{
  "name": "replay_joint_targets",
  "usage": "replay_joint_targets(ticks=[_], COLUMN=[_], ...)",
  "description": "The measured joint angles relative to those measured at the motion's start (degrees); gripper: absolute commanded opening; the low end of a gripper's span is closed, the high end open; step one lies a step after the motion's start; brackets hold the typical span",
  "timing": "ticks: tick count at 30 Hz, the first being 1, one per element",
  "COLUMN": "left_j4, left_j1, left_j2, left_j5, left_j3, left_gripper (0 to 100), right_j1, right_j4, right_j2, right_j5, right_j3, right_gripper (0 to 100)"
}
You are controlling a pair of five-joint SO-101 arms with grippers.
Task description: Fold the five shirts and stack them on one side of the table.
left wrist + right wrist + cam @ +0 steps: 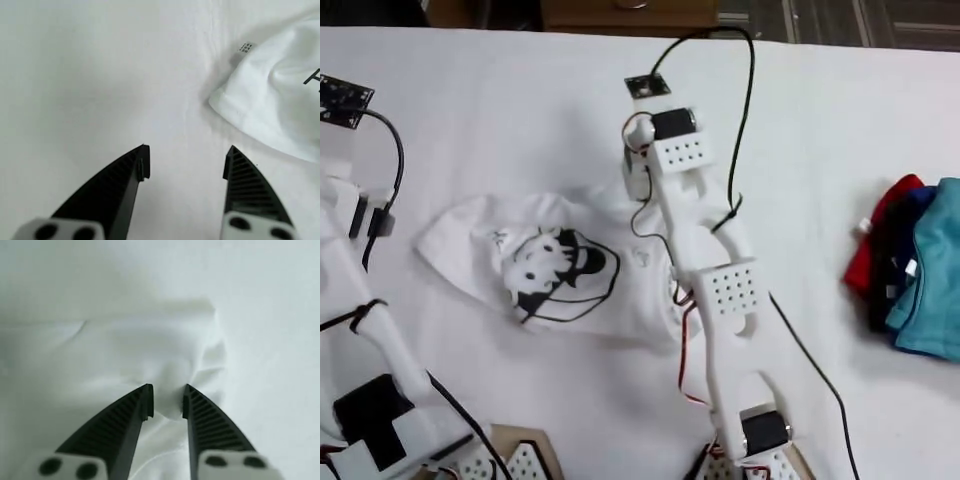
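A white shirt (560, 270) with a black cartoon print lies crumpled on the white table, left of centre. My right gripper (167, 402) is at the shirt's far right edge (636, 178), its fingers nearly together with a bunched fold of the white shirt (125, 345) pinched between them. My left gripper (186, 162) hangs open over bare table, a short way from a rounded edge of the white shirt (275, 105), with nothing between its fingers. The left arm (360, 300) stands along the table's left edge.
A stack of folded shirts (910, 265), red, dark blue and teal, sits at the table's right edge. The right arm (720, 290) and its black cable (745, 130) stretch across the middle. The table (500, 130) is covered in white cloth.
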Motion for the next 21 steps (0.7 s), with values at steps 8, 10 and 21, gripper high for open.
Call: replay_joint_targets(ticks=[8, 10, 21], left_j4=[0.0, 0.0, 0.0], left_j1=[0.0, 0.0, 0.0], left_j2=[0.0, 0.0, 0.0], left_j5=[0.0, 0.0, 0.1], left_j3=[0.0, 0.0, 0.9], left_gripper=[26, 26, 26], right_j1=[0.0, 0.0, 0.4], right_j4=[0.0, 0.0, 0.0], right_j2=[0.1, 0.1, 0.2], right_j5=[-0.8, -0.8, 2.7], right_j3=[0.0, 0.0, -1.3], right_gripper=[10.5, 5.7, 1.9])
